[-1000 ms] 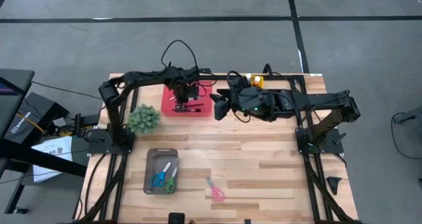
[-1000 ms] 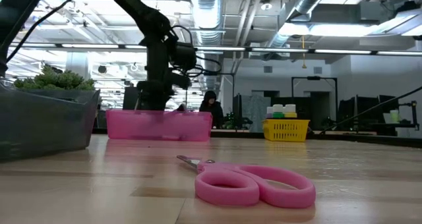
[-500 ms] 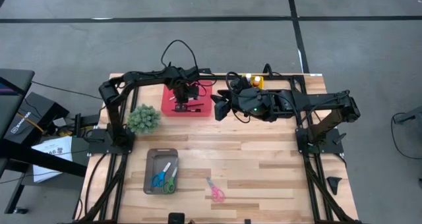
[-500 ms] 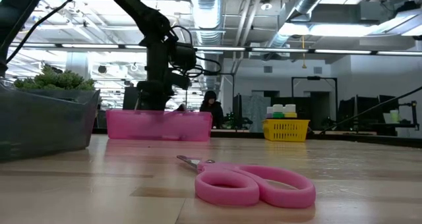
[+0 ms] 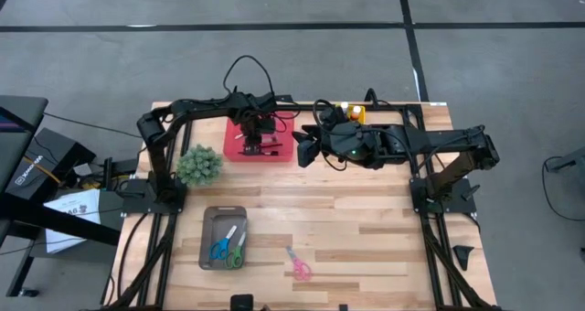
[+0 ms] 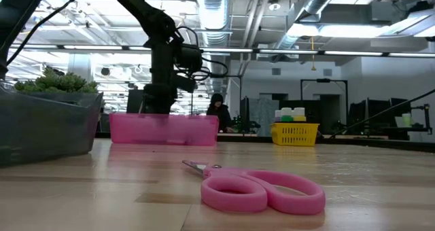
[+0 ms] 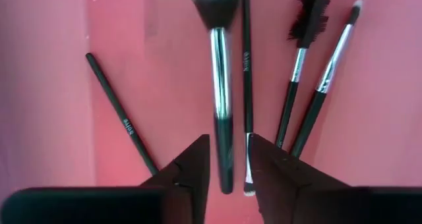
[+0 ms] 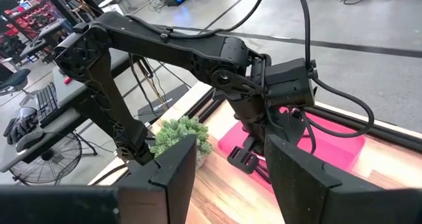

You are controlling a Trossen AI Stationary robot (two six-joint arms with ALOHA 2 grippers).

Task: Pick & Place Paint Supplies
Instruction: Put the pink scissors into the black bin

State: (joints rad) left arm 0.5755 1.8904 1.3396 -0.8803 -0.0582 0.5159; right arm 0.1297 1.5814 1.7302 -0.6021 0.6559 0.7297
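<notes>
A pink tray [image 5: 279, 152] stands at the table's far middle; it also shows in the low view [image 6: 163, 129]. Several dark-handled paintbrushes lie on its floor [image 7: 165, 66]. My left gripper [image 5: 259, 144] points down into the tray, open. Its fingers [image 7: 228, 178] stand on either side of the handle of a big silver-necked brush [image 7: 219, 85]; I cannot tell whether they touch it. A thin brush [image 7: 245, 66] lies beside it. My right gripper [image 5: 306, 151] is open and empty, just right of the tray. Paint bottles stand in a yellow basket [image 5: 355, 112] at the far edge.
A fuzzy green plant [image 5: 198, 166] stands left of the pink tray. A grey tray [image 5: 212, 221] holding blue and green scissors sits near the front left. Pink scissors [image 5: 298, 264] lie on the wood near the front edge. A person shows in the room behind [image 6: 217, 112].
</notes>
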